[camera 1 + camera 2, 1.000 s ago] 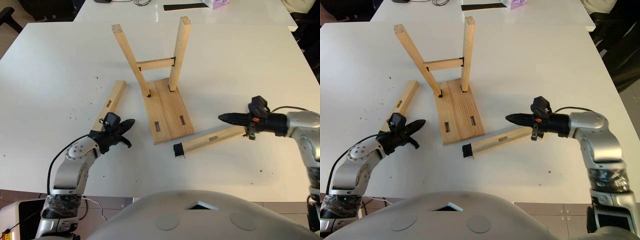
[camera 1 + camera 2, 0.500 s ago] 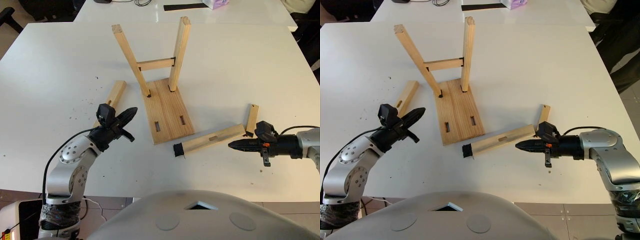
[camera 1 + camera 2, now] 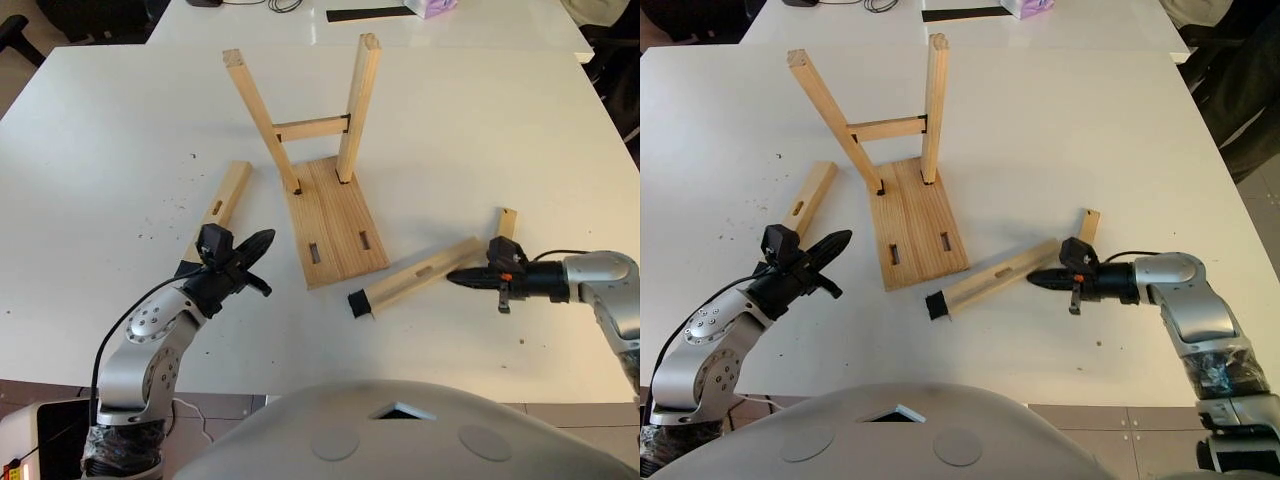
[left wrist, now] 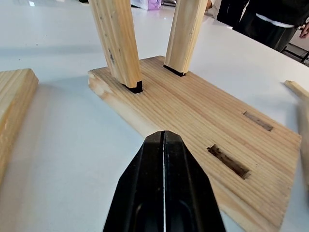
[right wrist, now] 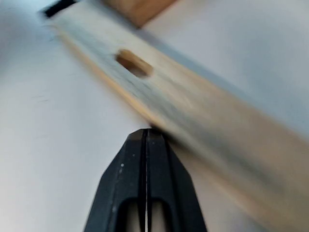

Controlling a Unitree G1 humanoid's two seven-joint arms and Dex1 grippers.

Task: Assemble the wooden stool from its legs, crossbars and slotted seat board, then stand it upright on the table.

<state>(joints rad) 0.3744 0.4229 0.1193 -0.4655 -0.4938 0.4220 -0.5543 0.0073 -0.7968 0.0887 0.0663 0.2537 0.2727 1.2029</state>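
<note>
White surface (image 3: 500, 130), seen from the head camera, carrying a part-built stool. Slotted seat board (image 3: 340, 225) lies flat at centre frame, its long axis running from upper left to lower right. Two empty slots face upward near its lower end.

Two fitted legs (image 3: 358, 105) rise from the board's upper end toward the top of the frame. The left one leans outward. A fitted crossbar (image 3: 312, 127) joins them.

Right loose leg (image 3: 415, 278) lies flat at lower right. Its long axis runs from a black-tipped end at lower centre up toward the right, with the mortise facing up. Left loose leg (image 3: 226, 195) lies at centre left, long axis from lower left to upper right, mortise also up. Loose crossbar (image 3: 503, 222) lies just beyond the right leg's upper end.

Left hand (image 3: 262, 240), fingers pressed together and holding nothing, points at the board's left edge from near by. Right hand (image 3: 455, 277), likewise closed and empty, has its tip at the right loose leg's near edge. Contact cannot be confirmed.

Handling, as judged: the legs are stiff, light, square-section wood with smooth faces. They are best gripped across two opposite flat faces near mid-length, clear of the mortise.
</note>
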